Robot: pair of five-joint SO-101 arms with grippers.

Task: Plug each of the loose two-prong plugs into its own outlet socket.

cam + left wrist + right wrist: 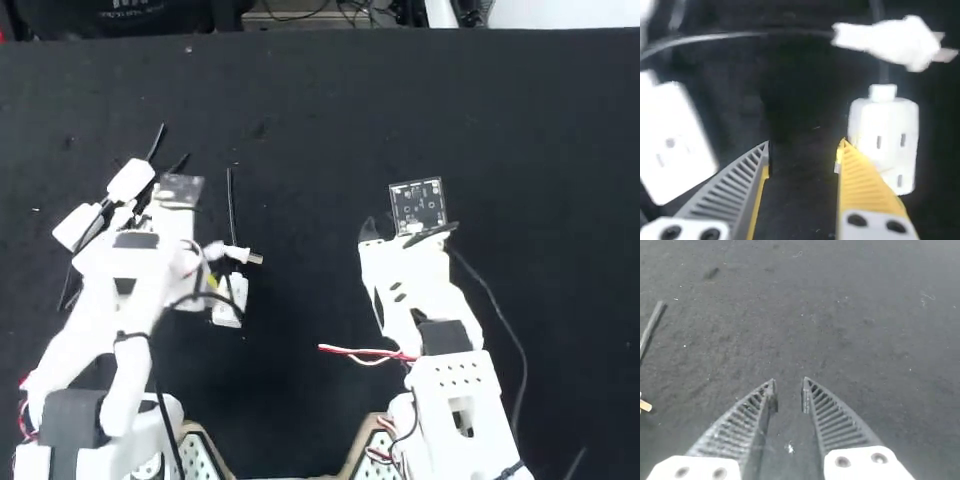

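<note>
In the left wrist view my left gripper is open, low over the black mat with nothing between its fingers. A white outlet block lies just beside one yellow finger. Beyond it a loose white two-prong plug lies flat, its prongs bare. A second white outlet lies on the other side. From above, the plug and the outlet block lie right of the left arm. My right gripper is slightly open over bare mat, holding nothing.
Black cables run away from the plug across the mat. Two more white pieces lie at the far left beside the left arm. A cable end shows in the right wrist view. Red and white wires hang between the arms.
</note>
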